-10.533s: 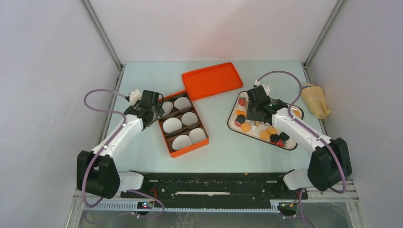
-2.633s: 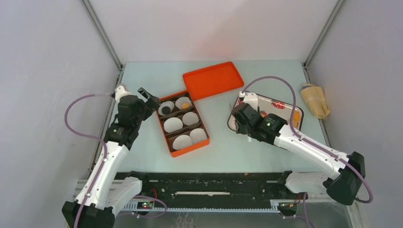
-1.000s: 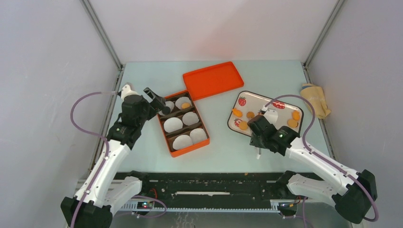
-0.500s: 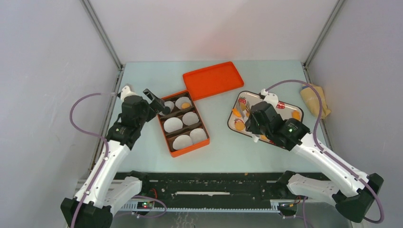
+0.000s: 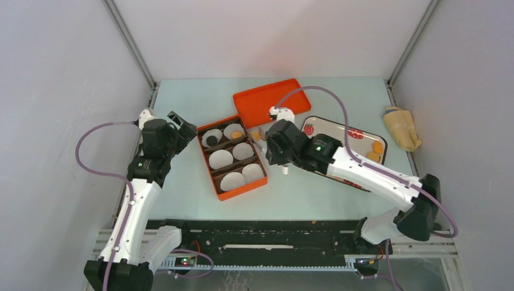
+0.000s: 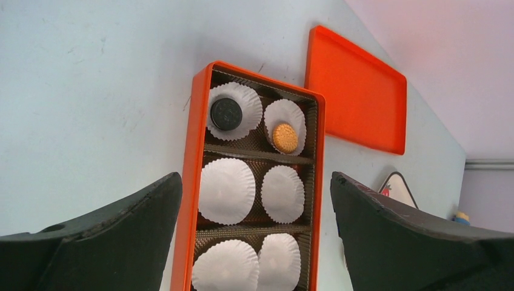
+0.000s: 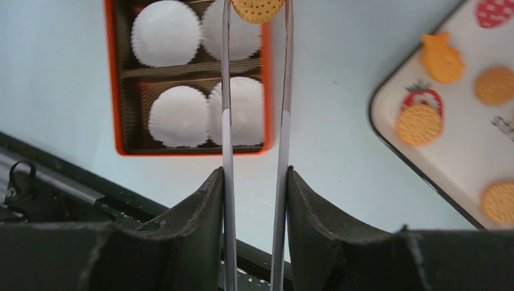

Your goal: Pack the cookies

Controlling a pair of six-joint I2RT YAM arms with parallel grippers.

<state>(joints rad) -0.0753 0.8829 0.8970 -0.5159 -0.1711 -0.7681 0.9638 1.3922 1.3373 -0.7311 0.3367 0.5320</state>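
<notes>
My right gripper [image 7: 254, 177] is clamped on metal tweezers [image 7: 225, 91]; their tips, straight ahead of my jaws, pinch a cookie [image 7: 257, 8] by the rim of the orange box [image 7: 182, 151]. My left gripper [image 6: 254, 182] gapes wide, holding nothing.

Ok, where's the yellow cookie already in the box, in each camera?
Top external: yellow cookie in the orange box's far right cup.
Left wrist: same cup, top right of the box, beside the dark cookie.
Right wrist: not in view; that row is cut off.
Shared landmark: the orange box.
</notes>
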